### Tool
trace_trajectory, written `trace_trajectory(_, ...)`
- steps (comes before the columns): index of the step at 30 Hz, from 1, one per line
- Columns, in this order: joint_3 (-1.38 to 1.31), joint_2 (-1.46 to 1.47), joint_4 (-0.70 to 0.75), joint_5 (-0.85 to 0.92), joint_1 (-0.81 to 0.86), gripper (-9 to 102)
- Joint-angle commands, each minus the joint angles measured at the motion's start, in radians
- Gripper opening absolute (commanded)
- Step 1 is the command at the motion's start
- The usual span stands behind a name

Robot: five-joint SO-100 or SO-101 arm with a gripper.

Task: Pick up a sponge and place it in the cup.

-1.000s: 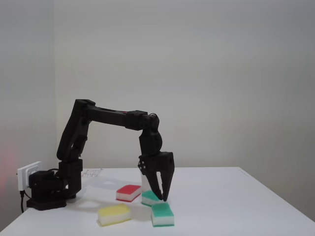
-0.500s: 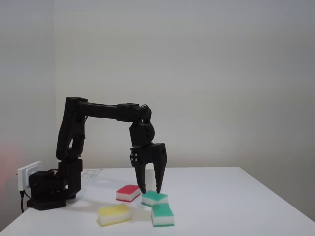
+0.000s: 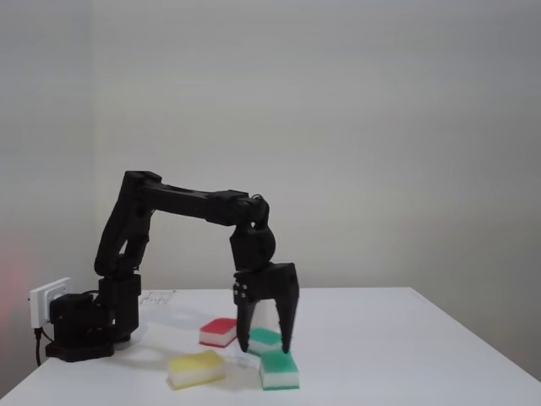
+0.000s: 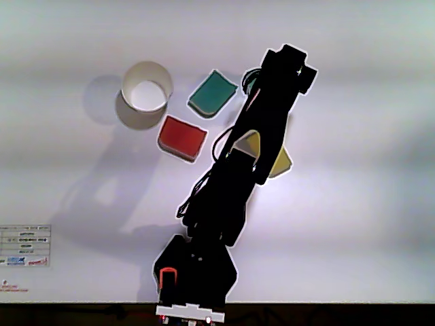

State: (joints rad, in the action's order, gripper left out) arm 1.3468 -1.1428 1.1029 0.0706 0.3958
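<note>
Straddling the green-topped, white-based sponge, the hand gapes.

All-black plastic arm, boxy segments, rounded joint above the pincer. Two long tapered fingers. Black cables near the wrist, probably; red mark at base.

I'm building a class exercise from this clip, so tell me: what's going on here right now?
A black robot arm reaches down over coloured sponges on a white table. Its gripper is open, fingers straddling a green sponge in the fixed view, nothing lifted yet. A second green sponge, a red sponge and a yellow sponge lie nearby. The white cup stands empty.
</note>
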Motion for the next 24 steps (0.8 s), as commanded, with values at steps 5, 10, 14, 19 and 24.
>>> trace_trajectory(5,-0.201,0.083,0.031,-0.003,0.014,28)
trace_trajectory(10,-0.219,0.110,0.026,0.000,0.017,31)
trace_trajectory(14,-0.232,0.127,0.018,0.015,0.020,35)
trace_trajectory(19,-0.252,0.155,0.014,0.023,0.020,38)
trace_trajectory(24,-0.302,0.212,0.008,0.018,0.014,39)
